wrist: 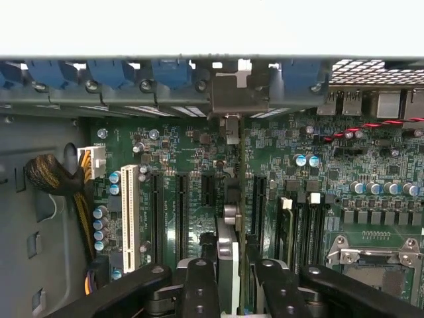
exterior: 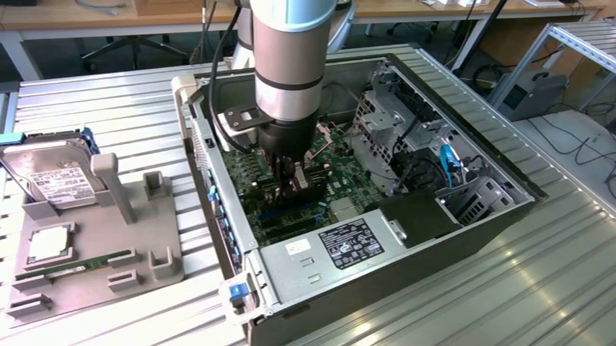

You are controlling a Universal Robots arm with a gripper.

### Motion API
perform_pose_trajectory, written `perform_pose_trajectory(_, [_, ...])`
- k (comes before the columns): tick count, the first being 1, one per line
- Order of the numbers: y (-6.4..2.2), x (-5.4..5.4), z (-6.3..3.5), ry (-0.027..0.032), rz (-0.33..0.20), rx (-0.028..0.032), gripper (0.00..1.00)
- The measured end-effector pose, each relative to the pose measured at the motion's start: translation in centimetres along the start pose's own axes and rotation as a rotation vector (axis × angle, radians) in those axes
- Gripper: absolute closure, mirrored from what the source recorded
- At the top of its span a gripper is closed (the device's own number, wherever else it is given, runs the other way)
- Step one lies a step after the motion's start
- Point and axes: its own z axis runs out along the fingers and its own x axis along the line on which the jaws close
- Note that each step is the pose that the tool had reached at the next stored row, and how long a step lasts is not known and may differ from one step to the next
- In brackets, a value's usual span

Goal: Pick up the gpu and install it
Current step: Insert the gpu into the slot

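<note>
My gripper [exterior: 291,182] reaches down into the open computer case [exterior: 481,238], over the green motherboard [exterior: 332,162]. It is shut on the gpu [exterior: 306,193], a thin black card held upright on its edge. In the wrist view the gpu [wrist: 228,248] runs edge-on between my fingers [wrist: 199,285], with my gripper [wrist: 233,275] astride it. Its silver bracket [wrist: 233,93] stands against the case's rear wall. The card lies along a black slot [wrist: 255,199] of the motherboard [wrist: 331,185]. Whether it is pressed fully into the slot cannot be told.
A grey holder [exterior: 144,256] at the exterior view's left carries a silver hard drive [exterior: 53,176], a green memory stick [exterior: 82,265] and a processor [exterior: 48,245]. Inside the case are the power supply [exterior: 327,252], a drive cage [exterior: 385,122], a white slot [wrist: 129,218] and a cable bundle [wrist: 53,175].
</note>
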Motion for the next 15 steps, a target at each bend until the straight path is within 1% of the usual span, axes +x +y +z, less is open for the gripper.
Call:
perform_pose_trajectory(7, [0.00,0.00,0.00,0.0000,0.000,-0.0001,0.73])
perform_pose_trajectory(8, [0.00,0.00,0.00,0.0001,0.000,-0.0001,0.72])
perform_pose_trajectory(10, [0.00,0.00,0.00,0.0000,0.000,0.0000,0.60])
perform_pose_trajectory(13, [0.00,0.00,-0.01,0.0000,0.000,0.0000,0.60])
perform_pose_trajectory(15, [-0.02,0.01,-0.32,0.0001,0.000,0.0000,0.60])
